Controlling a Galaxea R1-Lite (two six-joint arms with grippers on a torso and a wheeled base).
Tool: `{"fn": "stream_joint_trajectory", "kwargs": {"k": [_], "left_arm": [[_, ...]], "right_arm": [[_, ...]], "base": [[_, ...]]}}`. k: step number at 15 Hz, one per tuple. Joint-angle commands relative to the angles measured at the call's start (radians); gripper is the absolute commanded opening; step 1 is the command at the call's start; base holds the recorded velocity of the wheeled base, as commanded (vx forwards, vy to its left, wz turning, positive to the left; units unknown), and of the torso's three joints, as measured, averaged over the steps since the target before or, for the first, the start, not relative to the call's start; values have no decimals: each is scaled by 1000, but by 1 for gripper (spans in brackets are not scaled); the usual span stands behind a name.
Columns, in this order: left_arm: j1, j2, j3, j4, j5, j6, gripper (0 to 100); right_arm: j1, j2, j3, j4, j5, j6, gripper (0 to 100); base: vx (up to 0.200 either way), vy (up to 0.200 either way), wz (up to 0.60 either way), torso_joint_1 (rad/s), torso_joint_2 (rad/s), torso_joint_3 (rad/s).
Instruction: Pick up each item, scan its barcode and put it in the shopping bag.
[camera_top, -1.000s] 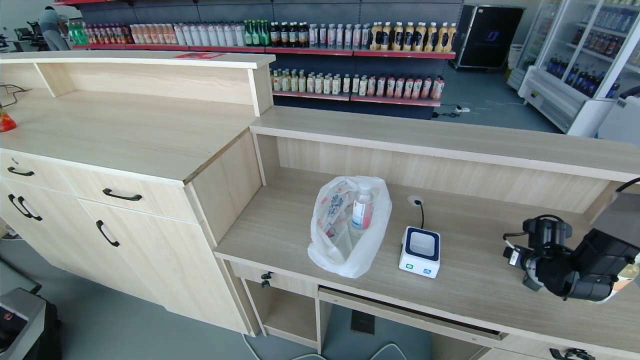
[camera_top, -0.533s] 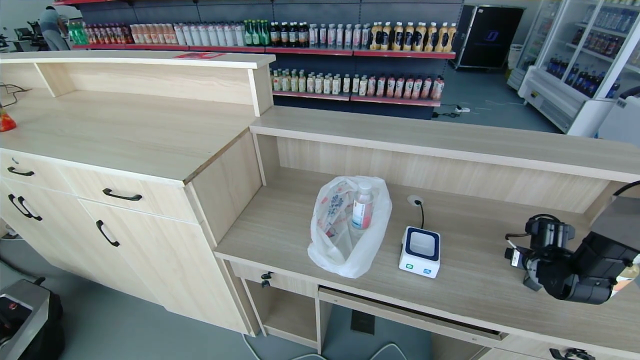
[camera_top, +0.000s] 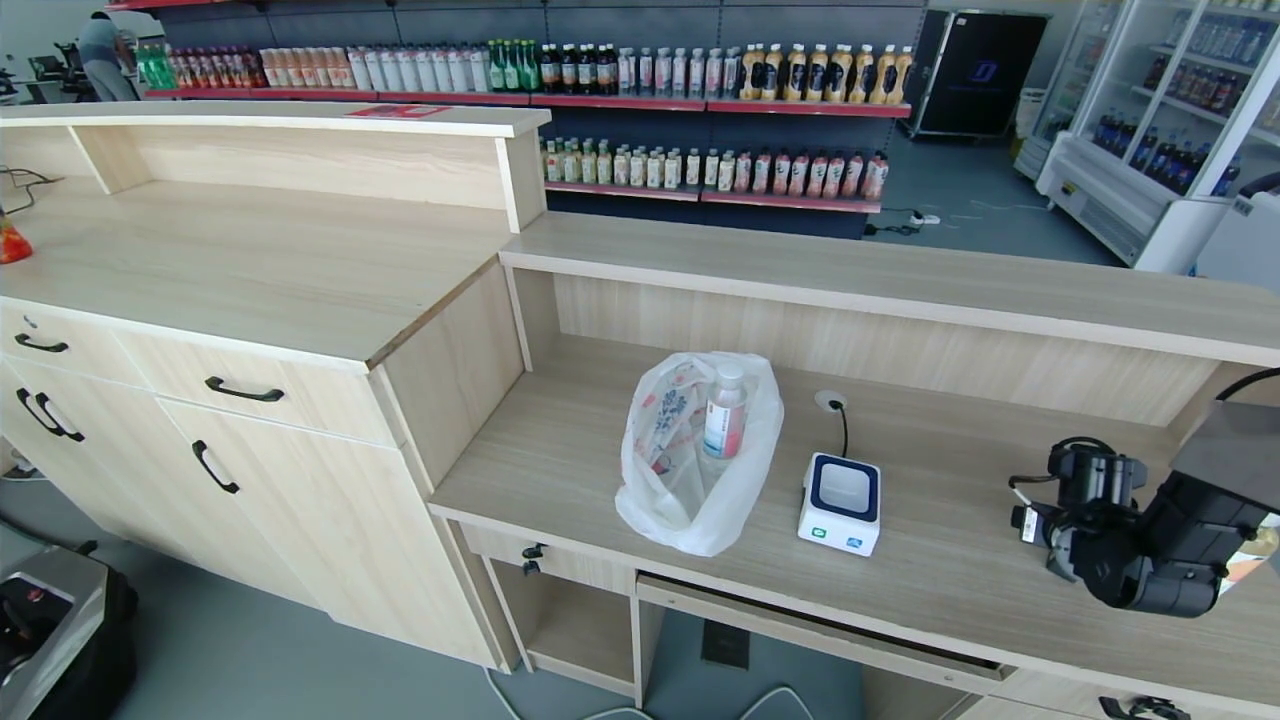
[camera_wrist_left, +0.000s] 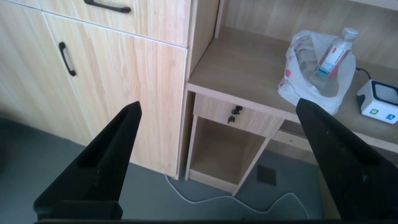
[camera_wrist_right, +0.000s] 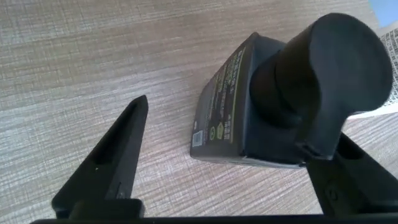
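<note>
a: start at the far left. what's the left gripper (camera_wrist_left: 217, 106) doing?

b: it hangs well left of the scanner (camera_top: 840, 502) and above counter height, in front of the cabinet doors (camera_wrist_left: 118, 93). its fingers are spread wide, with nothing between them.

a: and next to the scanner?

b: the shopping bag (camera_top: 695, 455) sits on the counter (camera_top: 930, 590) just left of the scanner, mouth open. a clear bottle (camera_top: 725, 412) with a pink label stands upright inside it. the scanner's cable (camera_top: 843, 430) runs to a hole in the counter right behind it.

a: the right side?

b: the right gripper (camera_wrist_right: 239, 127) is well right of the scanner, low over the counter. it is released, fingers apart. a dark container (camera_wrist_right: 227, 109) with a round black cap (camera_wrist_right: 329, 68) stands upright on the wood between them. one finger is clear of it, and the cap hides the other fingertip, so i can't tell whether that one touches.
</note>
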Motion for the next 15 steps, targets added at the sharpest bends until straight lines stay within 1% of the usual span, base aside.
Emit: {"fn": "stream_joint_trajectory", "kwargs": {"k": [1, 4, 7, 11, 12, 13, 14, 15], "left_arm": [[0, 0, 0, 0, 0, 0, 100], [0, 0, 0, 0, 0, 0, 100], [0, 0, 0, 0, 0, 0, 100], [0, 0, 0, 0, 0, 0, 100], [0, 0, 0, -2, 0, 0, 100], [0, 0, 0, -2, 0, 0, 100], [0, 0, 0, 0, -2, 0, 100], [0, 0, 0, 0, -2, 0, 100]], "right_arm": [[0, 11, -5, -1, 1, -1, 0], [0, 25, -10, -44, -1, -24, 0], [3, 19, -10, -132, 3, -72, 0], [6, -43, 33, -130, 13, -87, 0], [8, -81, 50, -132, 53, -80, 0], [11, -149, 74, -125, 142, -64, 0], [26, -247, 100, -79, 256, -44, 0], [35, -383, 122, 43, 371, -1, 0]], "base": [[0, 0, 0, 0, 0, 0], [0, 0, 0, 0, 0, 0], [0, 0, 0, 0, 0, 0], [0, 0, 0, 0, 0, 0], [0, 0, 0, 0, 0, 0], [0, 0, 0, 0, 0, 0], [0, 0, 0, 0, 0, 0], [0, 0, 0, 0, 0, 0]]}}
